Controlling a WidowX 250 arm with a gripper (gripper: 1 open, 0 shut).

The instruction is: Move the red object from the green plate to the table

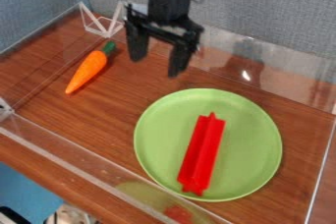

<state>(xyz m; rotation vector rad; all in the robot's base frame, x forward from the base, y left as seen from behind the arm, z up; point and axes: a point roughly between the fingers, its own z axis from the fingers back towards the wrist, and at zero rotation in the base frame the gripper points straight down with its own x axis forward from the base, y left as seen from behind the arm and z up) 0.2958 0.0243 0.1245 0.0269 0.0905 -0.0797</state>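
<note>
The reddish-brown wood-grain worktop (pixel 112 118) looked smooth and glossy; the round light-green plate (pixel 157 149) looked smooth, like plastic; the long bright red grooved bar (pixel 201 154) had a plastic look; the grey speckled back panel (pixel 276 12) appeared matt and rough, like cloth; the low edge walls (pixel 269 59) were clear, shiny plastic.

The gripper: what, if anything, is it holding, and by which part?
The gripper holds nothing; its jaws are open, with the red bar on the plate.
</note>
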